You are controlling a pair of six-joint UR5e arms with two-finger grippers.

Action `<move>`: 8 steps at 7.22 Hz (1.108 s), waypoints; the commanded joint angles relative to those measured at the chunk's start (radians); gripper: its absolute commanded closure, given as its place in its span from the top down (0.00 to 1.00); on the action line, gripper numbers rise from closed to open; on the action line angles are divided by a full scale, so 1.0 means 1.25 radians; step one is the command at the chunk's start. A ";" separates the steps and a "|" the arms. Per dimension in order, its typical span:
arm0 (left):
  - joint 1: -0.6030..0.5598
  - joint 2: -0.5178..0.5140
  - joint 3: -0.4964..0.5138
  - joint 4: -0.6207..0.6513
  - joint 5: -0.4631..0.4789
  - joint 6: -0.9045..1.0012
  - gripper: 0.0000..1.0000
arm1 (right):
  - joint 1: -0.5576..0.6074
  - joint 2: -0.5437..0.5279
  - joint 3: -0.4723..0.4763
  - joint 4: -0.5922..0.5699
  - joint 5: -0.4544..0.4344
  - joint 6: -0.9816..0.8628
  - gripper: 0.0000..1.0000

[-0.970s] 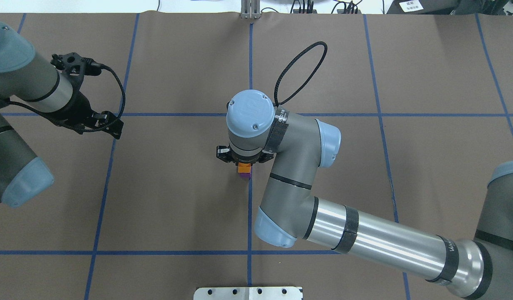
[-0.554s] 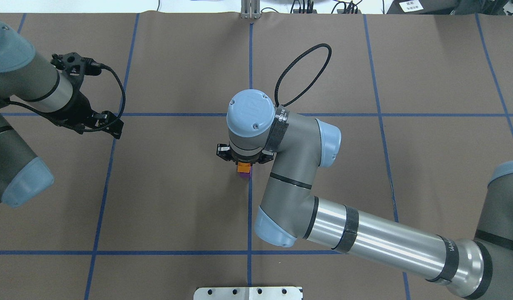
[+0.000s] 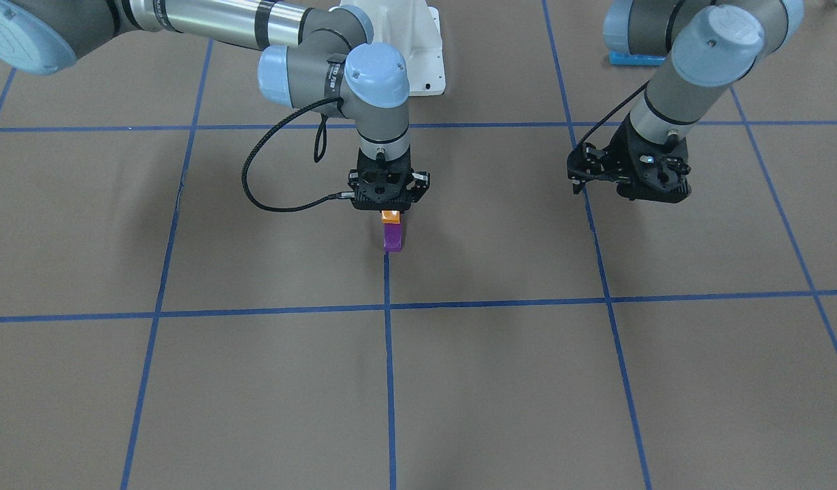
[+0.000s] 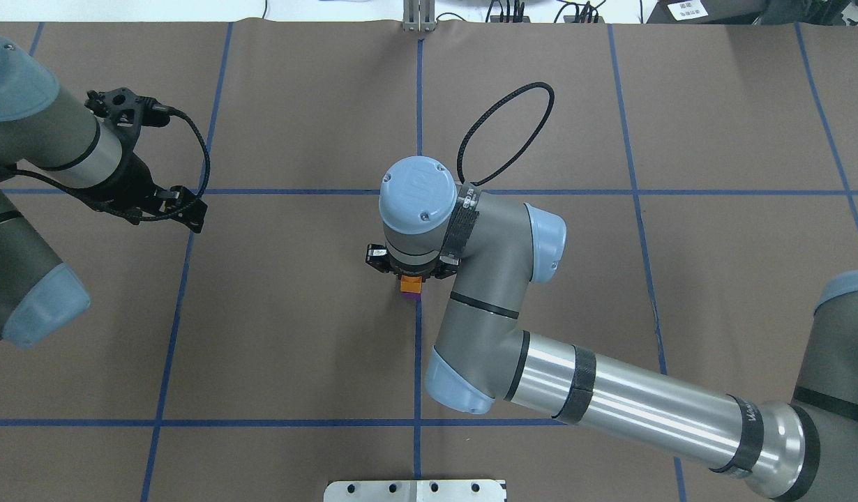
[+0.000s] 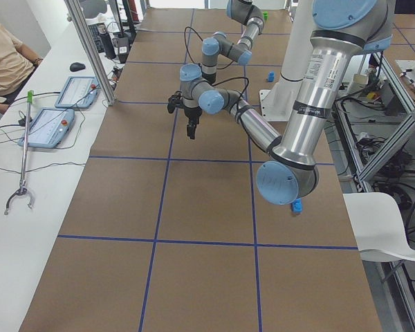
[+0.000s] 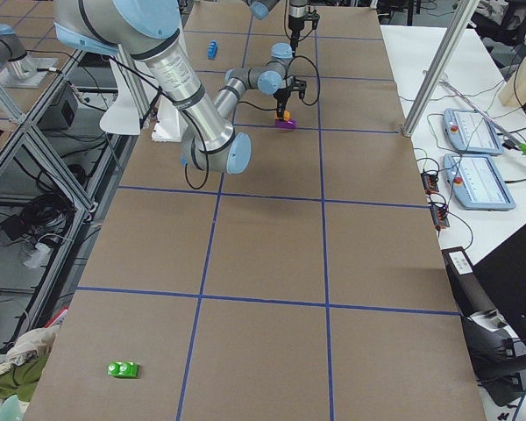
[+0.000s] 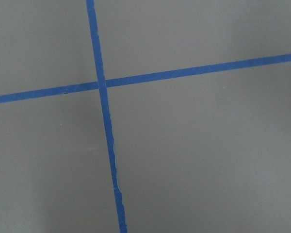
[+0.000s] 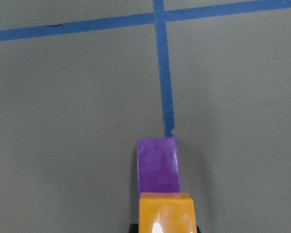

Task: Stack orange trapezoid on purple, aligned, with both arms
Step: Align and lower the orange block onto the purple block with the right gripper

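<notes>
The purple block (image 3: 392, 237) stands on the brown table at the end of a blue tape line. My right gripper (image 3: 390, 212) points straight down and is shut on the orange trapezoid (image 3: 390, 217), held right on top of the purple block. In the overhead view the orange trapezoid (image 4: 410, 284) covers most of the purple block (image 4: 409, 297). The right wrist view shows the orange trapezoid (image 8: 166, 212) in front of the purple block (image 8: 157, 165). My left gripper (image 3: 646, 185) hangs above bare table far from both blocks; I cannot tell whether it is open or shut.
A small blue block (image 5: 297, 205) and another (image 5: 270, 76) lie near the robot's base. A blue brick (image 6: 212, 48) and a green block (image 6: 123, 369) lie far off. A metal plate (image 4: 415, 490) sits at the near table edge.
My right arm has shifted slightly with the orange trapezoid, which now covers more of the purple block. Its cable loop has moved only slightly. The left arm has not moved.
</notes>
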 commanded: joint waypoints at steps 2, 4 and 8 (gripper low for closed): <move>0.001 -0.001 0.000 0.000 0.000 -0.004 1.00 | -0.010 0.000 -0.007 0.000 -0.012 -0.001 0.00; 0.001 -0.001 -0.004 0.000 0.000 -0.010 1.00 | -0.013 0.000 -0.007 0.001 -0.014 -0.002 0.00; -0.001 0.001 -0.015 0.001 0.000 -0.010 1.00 | -0.017 0.000 -0.008 0.002 -0.020 -0.002 0.00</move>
